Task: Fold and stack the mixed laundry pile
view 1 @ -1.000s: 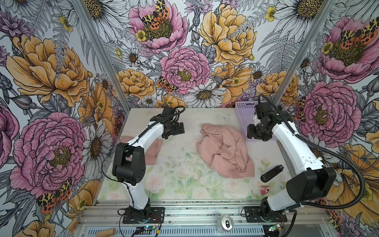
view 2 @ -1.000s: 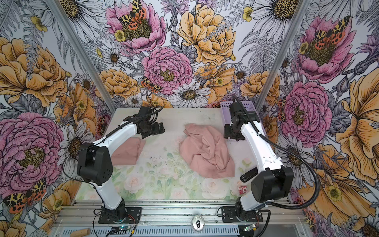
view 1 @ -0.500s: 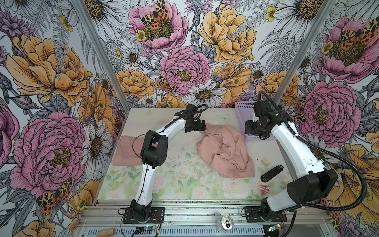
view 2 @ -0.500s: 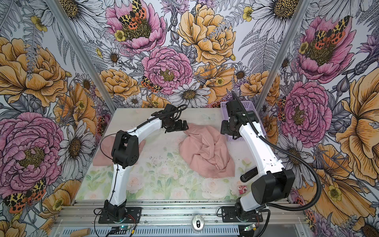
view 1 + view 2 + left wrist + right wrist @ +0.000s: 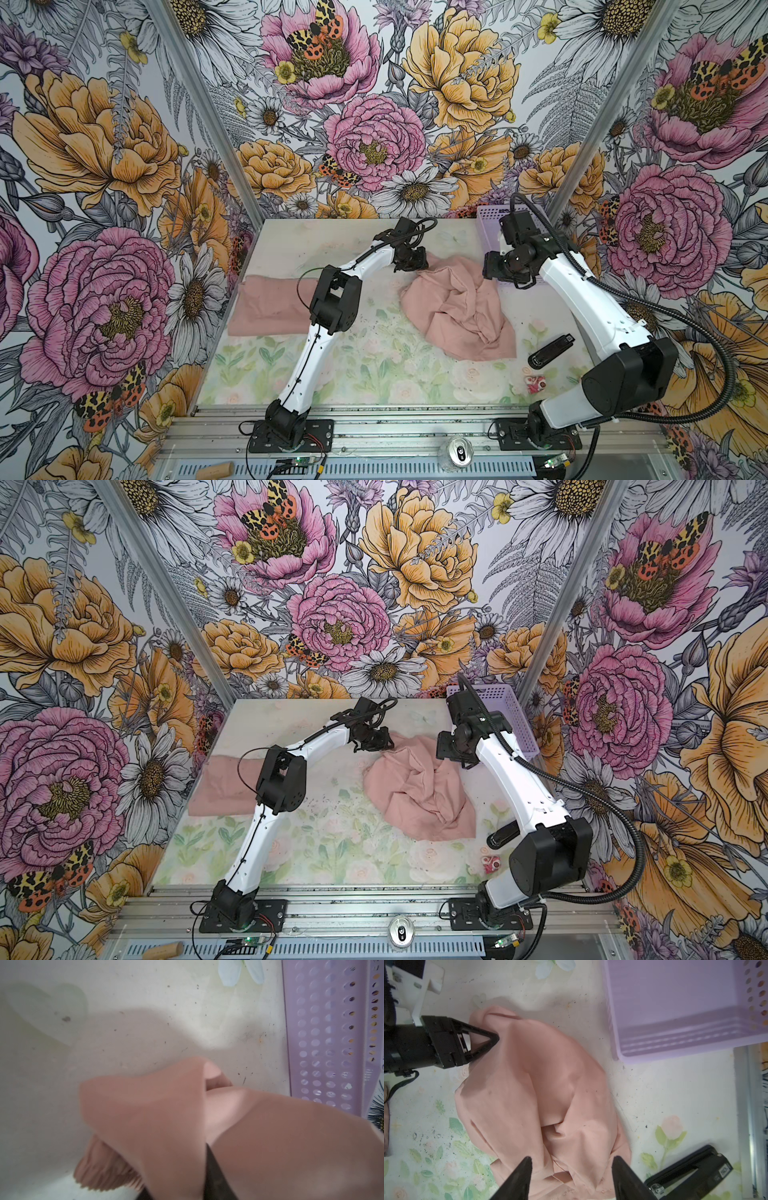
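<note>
Risk: left claw (image 5: 495, 1038) is clamped on an edge fold of the crumpled pink garment (image 5: 457, 307), while right claw (image 5: 572, 1158) hangs jaws apart over the cloth's opposite side, gripping nothing. If left lifts alone the thin pinch may slip, or the bundle drags into the stapler (image 5: 691, 1169) beside the right claw or the basket (image 5: 675, 1049) just past it. Cloth drapes over the left claw in its wrist view, so layers pinched are unreadable; folded pink piece (image 5: 266, 307) well to the left of the left claw is part-hidden by the arm.

Left tool (image 5: 495, 1038) crossed to crumpled pink garment (image 5: 457, 307), pinched corner.
</note>
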Robot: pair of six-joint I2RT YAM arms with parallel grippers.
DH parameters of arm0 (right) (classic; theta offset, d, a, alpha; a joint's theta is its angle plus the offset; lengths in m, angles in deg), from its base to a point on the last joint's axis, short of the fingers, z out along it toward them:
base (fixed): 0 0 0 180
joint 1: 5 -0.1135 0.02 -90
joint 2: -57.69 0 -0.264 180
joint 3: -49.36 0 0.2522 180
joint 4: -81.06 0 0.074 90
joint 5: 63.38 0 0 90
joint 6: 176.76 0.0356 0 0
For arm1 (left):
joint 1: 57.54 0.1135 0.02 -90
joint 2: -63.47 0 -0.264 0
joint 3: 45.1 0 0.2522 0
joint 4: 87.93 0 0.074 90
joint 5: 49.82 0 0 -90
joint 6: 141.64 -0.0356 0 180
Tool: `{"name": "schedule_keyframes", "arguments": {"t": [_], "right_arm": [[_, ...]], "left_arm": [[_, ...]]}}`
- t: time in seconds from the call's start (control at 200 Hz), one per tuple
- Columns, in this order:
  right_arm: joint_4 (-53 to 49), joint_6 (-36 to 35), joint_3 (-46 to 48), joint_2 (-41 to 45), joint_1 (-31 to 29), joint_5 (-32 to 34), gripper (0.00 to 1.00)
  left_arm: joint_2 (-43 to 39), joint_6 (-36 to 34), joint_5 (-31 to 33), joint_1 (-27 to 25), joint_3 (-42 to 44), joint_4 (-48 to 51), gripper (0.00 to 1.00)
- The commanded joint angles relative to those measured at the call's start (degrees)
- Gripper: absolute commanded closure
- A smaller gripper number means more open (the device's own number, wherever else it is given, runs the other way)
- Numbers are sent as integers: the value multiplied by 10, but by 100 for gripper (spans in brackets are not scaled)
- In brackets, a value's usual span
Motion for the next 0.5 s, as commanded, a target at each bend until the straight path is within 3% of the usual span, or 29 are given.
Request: {"name": "schedule_keyframes", "arguments": {"t": [0.0, 0.145, 0.32, 0.435, 0.495], "right_arm": [[57, 15, 49, 30, -28, -55, 37], [129, 29, 131, 54, -86, -80, 34], [202, 11, 164, 20, -126, -40, 32], [227, -7, 131, -19, -126, -7, 60], [231, -20, 106, -33, -126, 3, 88]], "left_arm": [[-20, 9, -5, 8, -10, -10, 100], [-83, -2, 17, 27, 36, -10, 100], [-190, -14, 37, 57, 127, -10, 100], [-269, -23, 45, 72, 202, -9, 100], [-309, -26, 46, 79, 242, -5, 100]]}}
